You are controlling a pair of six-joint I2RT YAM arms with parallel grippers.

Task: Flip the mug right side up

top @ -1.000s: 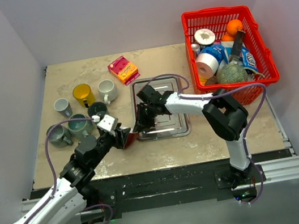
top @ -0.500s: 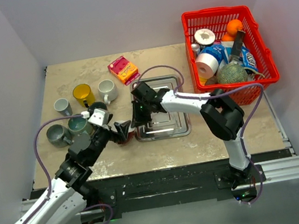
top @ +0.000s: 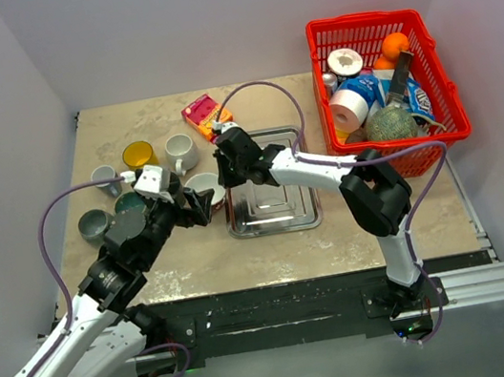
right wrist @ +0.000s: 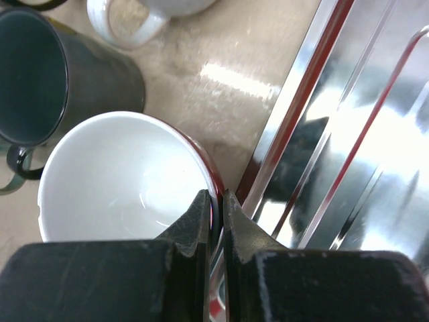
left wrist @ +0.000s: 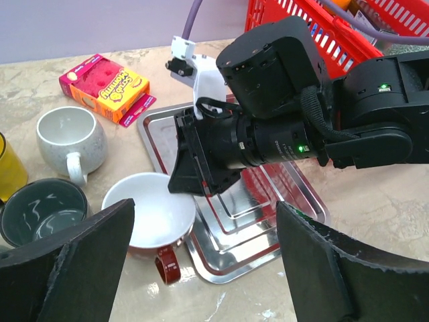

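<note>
**Left pincer** (left wrist: 204, 209): fingers spread wide, holding nothing, poised above and just short of the mug.

**Right pincer** (right wrist: 216, 198): fingers closed on the mug's rim on the tray side.

**Mug** (left wrist: 151, 216): red outside, white inside. Stands mouth up on the surface, just beside the tray's left edge, with its red handle towards the arm bases.

**Task status:** the mug sits upright, so the turn looks done. Judged remaining: both arms draw clear without knocking it, the right one after letting go of the rim.

**Tray** (top: 281, 215): steel, stepped and bare, mid-surface.

**Other mugs:** all upright and left of the task mug.
- Dark mug (top: 129, 203)
- Grey mug (top: 95, 224)
- Small grey mug (top: 103, 179)
- Yellow mug (top: 138, 154)
- White mug (top: 180, 150)

**Box** (top: 203, 114): pink and orange, lying flat behind the tray.

**Basket** (top: 364, 21): red plastic, at the far right. It is heaped with a tape roll, an orange and wrapped goods.

**Surface** (top: 272, 249): beige, stone-patterned, with a black rail at the near edge.

**Room:** plain pale walls on three sides.
</note>
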